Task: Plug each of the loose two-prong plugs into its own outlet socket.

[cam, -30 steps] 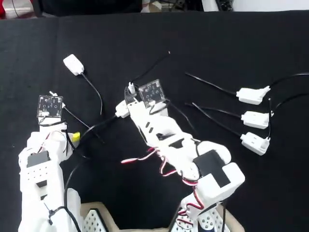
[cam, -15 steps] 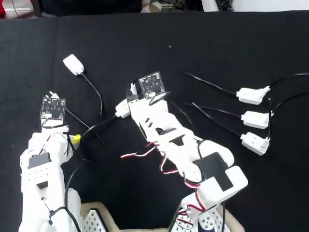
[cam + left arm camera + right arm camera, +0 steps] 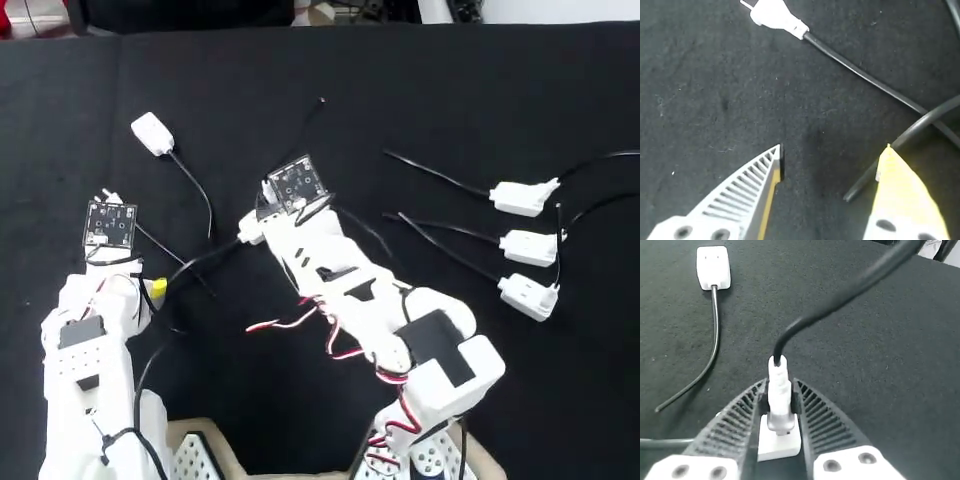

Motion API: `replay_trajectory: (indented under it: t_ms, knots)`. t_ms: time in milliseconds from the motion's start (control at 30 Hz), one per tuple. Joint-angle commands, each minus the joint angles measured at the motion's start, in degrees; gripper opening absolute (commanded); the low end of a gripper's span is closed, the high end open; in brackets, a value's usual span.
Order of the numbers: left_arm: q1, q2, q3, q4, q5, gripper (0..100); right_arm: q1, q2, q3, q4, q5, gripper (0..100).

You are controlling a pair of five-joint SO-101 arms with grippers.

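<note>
While the right hand (image 3: 779,384) is clamping a white two-prong plug (image 3: 778,400) between its ribbed fingers, the black cord (image 3: 840,295) is arching away from it over the bench (image 3: 900,365). Another free outlet socket (image 3: 714,267) is lying ahead of that hand and off to one side, well apart from the plug, with its slots facing up.

Judgement: the step in hand is fitting the plug into the socket right under it. Doing it well is calling for a firm, square grip. Both prongs need lining up with both slots before any push, and the cord needs enough slack that it is not dragging the plug askew. The socket is lying loose and is likely to slide under pressure, so bracing is advisable. Which way the prongs are pointing cannot be told.

The left hand (image 3: 834,148) is standing wide open and holding nothing. A second plug (image 3: 772,14) is lying just ahead of it on the bench, apart from both fingers.
</note>
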Motion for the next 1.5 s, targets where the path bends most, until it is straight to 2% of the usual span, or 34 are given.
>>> replay_trajectory:
  t_ms: [0, 100, 233, 400, 767, 1000, 1467]
  knots:
    - [0.0, -0.9, -0.2, -1.2, -0.3, 30, -1.0, -0.5, -1.2, 0.1, 0.4, 1.2]
    - [0.0, -0.9, -0.2, -1.1, -0.3, 30, -1.0, -0.5, -1.1, 0.1, 0.9, 1.2]
    - [0.0, -0.9, -0.1, -1.1, -0.3, 30, -1.5, 0.0, -0.6, 0.2, 7.6, 1.2]
    - [0.0, -0.9, -0.1, -1.1, -0.3, 30, -1.0, -0.5, 0.7, 0.1, 11.5, 1.2]
    - [0.0, -0.9, -0.1, -1.1, -0.3, 30, -0.7, -0.6, 0.7, 0.4, 11.4, 2.1]
    - [0.0, -0.9, -0.1, -1.1, -0.3, 30, -0.7, -1.9, 1.8, 0.4, 11.3, 20.0]
    - [0.0, -0.9, -0.1, -1.1, -0.3, 30, -1.1, -5.8, 4.3, 0.4, 9.8, 19.8]
